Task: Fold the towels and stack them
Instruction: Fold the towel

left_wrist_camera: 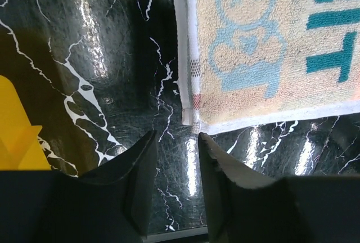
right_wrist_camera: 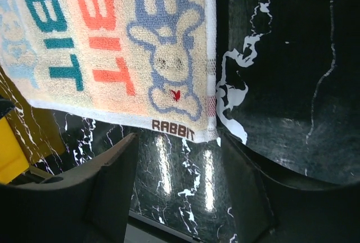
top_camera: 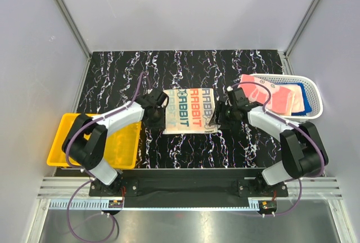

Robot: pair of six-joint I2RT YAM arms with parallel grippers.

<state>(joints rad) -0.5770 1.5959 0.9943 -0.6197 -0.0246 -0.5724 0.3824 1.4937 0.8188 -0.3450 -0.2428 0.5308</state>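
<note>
Closest to the left wrist lens, the left gripper point(left_wrist_camera: 177, 136) is hanging just over the black marbled table point(left_wrist_camera: 95, 85), its two dark fingers point(left_wrist_camera: 138, 170) standing a narrow gap apart and gripping nothing. Just beyond their tips the beige towel point(left_wrist_camera: 264, 46) is lying flat. I am looking at its near left corner, white-hemmed, with a pale blue animal figure and teal letters on it. The fingertips are sitting just short of that corner, and I am seeing no contact. On the other side the right gripper point(right_wrist_camera: 179, 136) is hovering the same way off the towel's near right corner, its jaws standing noticeably wider and likewise empty. A small brown RABBIT label point(right_wrist_camera: 173, 129) is showing on the hem just ahead of the gap, under a blue rabbit figure. From overhead I am watching the towel lying spread open mid-table, squarely between the two grippers, with its rows of teal and orange letters facing up. Well off to the right, pink towels point(top_camera: 281, 98) are lying heaped in the white mesh basket point(top_camera: 292, 77), with a blue towel point(top_camera: 307, 92) showing beside them at the basket's right end. At the near left, the yellow bin point(top_camera: 62, 142) is sitting beside the left arm.
</note>
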